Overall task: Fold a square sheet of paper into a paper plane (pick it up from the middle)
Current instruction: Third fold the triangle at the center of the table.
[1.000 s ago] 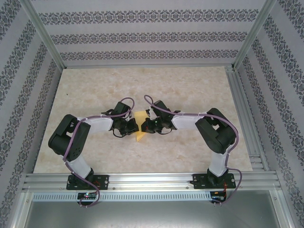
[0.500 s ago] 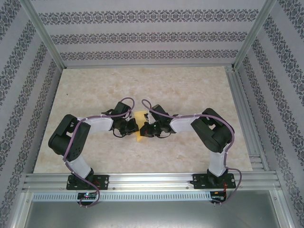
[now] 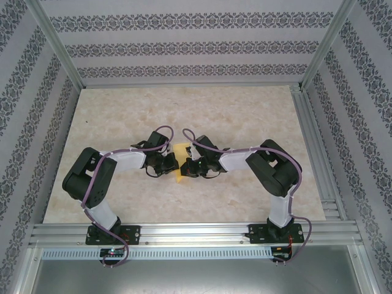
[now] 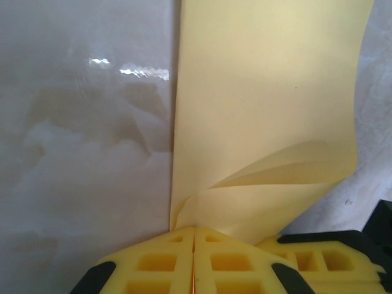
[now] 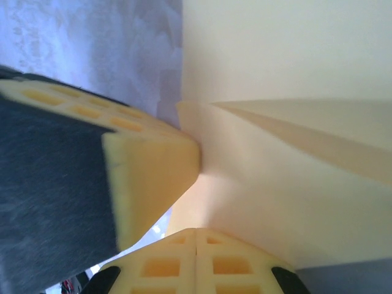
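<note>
Overhead: we are pinching the square sheet of paper [image 3: 179, 177] at the middle of the table [image 3: 245, 110], with the left gripper [image 3: 174, 164] and right gripper [image 3: 186, 166] meeting over it. Left wrist: we are clamping its creased, curling edge, jaws fully together. Right wrist: likewise clamping a fold. Folding looks mid-course; next we judge a crease needs pressing flat.

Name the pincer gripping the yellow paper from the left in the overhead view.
The left pincer, shut on the yellow paper at its left edge; the right pincer pinches it from the opposite side.
</note>
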Robot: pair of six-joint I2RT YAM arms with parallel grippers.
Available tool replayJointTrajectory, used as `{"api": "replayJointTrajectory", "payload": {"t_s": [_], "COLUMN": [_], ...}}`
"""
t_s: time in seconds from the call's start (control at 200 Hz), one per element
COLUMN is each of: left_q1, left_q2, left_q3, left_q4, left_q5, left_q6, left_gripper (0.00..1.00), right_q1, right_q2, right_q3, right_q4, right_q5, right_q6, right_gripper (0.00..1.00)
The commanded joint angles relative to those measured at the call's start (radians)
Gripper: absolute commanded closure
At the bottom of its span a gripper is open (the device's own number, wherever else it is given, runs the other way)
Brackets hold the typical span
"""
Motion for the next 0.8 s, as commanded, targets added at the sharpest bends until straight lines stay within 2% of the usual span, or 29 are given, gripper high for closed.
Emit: {"api": "replayJointTrajectory", "payload": {"t_s": [0.0,0.629,0.794], "left_q1": [-0.008,-0.008,-0.009], "left_q2": [0.057,0.054,0.054], "left_q3": [-0.024,-0.037,-0.040], "left_q4": [-0.075,-0.064,-0.061], "left_q5": [-0.143,-0.140,-0.141], "left_q6": [0.009,0.001,0.000], "left_gripper": [0.91,0.91,0.92], "right_q1": [0.022,0.043,0.045], "right_q2": [-0.053,0.058,0.036], "right_q3": [-0.011,0.041,0.035], "right_q4": [0.030,0.003,0.017], "right_q5": [0.001,0.019,0.012], "right_q6": [-0.032,-0.036,-0.041], "right_gripper": [0.95,0.96,0.96]}}
